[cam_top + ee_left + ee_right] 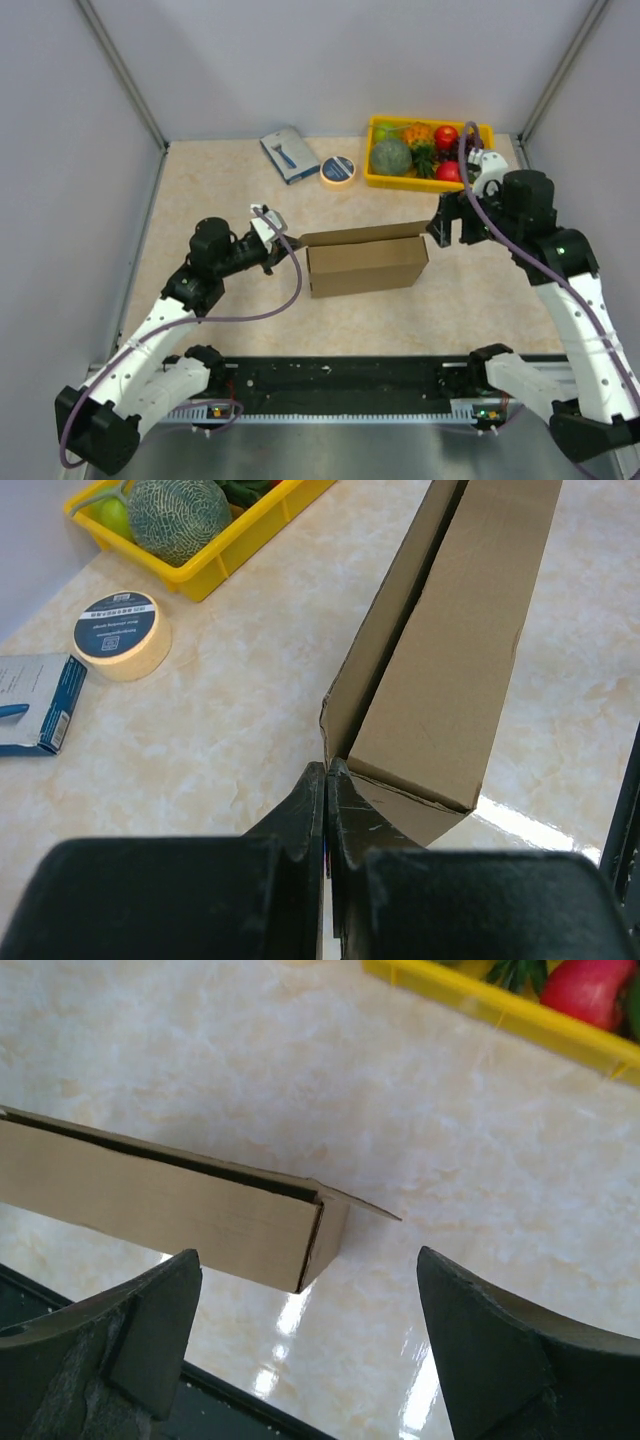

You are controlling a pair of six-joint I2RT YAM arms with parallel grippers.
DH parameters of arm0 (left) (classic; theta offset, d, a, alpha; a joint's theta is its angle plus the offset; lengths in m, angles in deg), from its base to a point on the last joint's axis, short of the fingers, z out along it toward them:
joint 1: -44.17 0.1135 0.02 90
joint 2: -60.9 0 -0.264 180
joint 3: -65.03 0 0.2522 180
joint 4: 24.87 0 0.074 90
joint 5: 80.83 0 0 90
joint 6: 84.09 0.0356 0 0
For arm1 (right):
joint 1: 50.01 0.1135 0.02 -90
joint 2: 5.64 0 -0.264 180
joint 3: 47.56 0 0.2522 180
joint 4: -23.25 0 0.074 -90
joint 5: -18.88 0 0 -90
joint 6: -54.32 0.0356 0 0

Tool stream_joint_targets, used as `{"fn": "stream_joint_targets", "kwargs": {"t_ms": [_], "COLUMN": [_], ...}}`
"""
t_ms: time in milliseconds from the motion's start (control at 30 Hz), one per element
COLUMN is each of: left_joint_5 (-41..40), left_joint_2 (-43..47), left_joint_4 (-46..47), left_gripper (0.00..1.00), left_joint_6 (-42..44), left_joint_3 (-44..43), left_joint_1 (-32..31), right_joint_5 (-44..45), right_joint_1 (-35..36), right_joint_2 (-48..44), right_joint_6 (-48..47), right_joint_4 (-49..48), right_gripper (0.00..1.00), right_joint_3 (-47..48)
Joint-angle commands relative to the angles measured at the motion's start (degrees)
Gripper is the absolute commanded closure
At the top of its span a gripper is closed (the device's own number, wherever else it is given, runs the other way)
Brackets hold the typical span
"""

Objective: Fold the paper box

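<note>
The paper box (368,263) is a plain brown rectangular carton lying on its long side mid-table, with its top flap (360,236) slightly raised. My left gripper (288,250) is at the box's left end. In the left wrist view its fingers (327,772) are pressed together at the edge of the box's (450,670) end corner, and they seem to pinch the thin cardboard edge there. My right gripper (447,230) is wide open above the box's right end. In the right wrist view (308,1258) the box's end (200,1215) sits between the fingers, untouched.
A yellow tray (380,180) of plastic fruit stands at the back right, close behind my right arm. A tape roll (338,170) and a small blue-grey packet (289,153) lie at the back middle. A black strip (340,375) runs along the near edge.
</note>
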Motion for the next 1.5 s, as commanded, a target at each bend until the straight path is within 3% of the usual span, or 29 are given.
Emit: {"fn": "stream_joint_targets", "kwargs": {"t_ms": [0, 33, 67, 200, 433, 567, 833, 867, 933, 1233, 1467], "left_joint_5": [0.4, 0.5, 0.4, 0.9, 0.9, 0.6, 0.1, -0.1, -0.7, -4.5, -6.3], "left_joint_2": [-0.5, -0.6, -0.7, -1.1, -1.2, -1.3, -3.1, -3.4, -4.0, -3.3, -5.0], "left_joint_4": [1.7, 1.7, 1.6, 1.8, 2.0, 2.1, 1.7, 1.6, 1.2, 2.3, 1.4], "left_gripper": [1.0, 1.0, 1.0, 1.0, 1.0, 1.0, 1.0, 1.0, 1.0, 1.0, 1.0], "left_joint_6": [-0.1, -0.2, -0.2, -0.1, 0.3, 0.1, -4.7, -5.6, -7.6, -22.7, -30.0], "left_joint_3": [-0.9, -1.1, -1.2, -1.2, -0.9, -1.0, -2.0, -2.2, -2.7, -2.9, -3.9], "left_joint_1": [-0.3, -0.3, -0.3, -0.3, -0.3, -0.3, -0.3, -0.3, -0.3, -1.0, -1.3], "right_joint_5": [-0.6, -1.9, -7.4, -8.4, -15.0, -18.2, -16.7, -16.1, -16.9, -9.3, -6.8], "right_joint_1": [-2.2, -3.5, -4.6, -7.1, -7.2, -7.1, -7.1, -7.2, -7.0, -4.1, -3.7], "right_joint_2": [6.6, 8.0, 9.0, 11.9, 13.2, 12.8, 9.3, 9.2, 9.3, 7.9, 9.9], "right_joint_6": [-2.2, -2.0, -2.7, -3.6, -8.2, -8.1, -4.3, -2.6, 0.7, 12.6, 19.6], "right_joint_4": [-2.1, -2.7, -4.0, -7.4, -8.3, -7.8, -6.2, -6.2, -5.8, -6.0, -1.6], "right_gripper": [0.16, 0.18, 0.25, 0.42, 0.5, 0.6, 0.79, 0.88, 0.98, 1.0, 1.0], "right_joint_3": [-3.3, -2.9, -3.3, -3.3, -2.7, -3.0, -6.0, -6.3, -6.8, -9.6, -5.8]}}
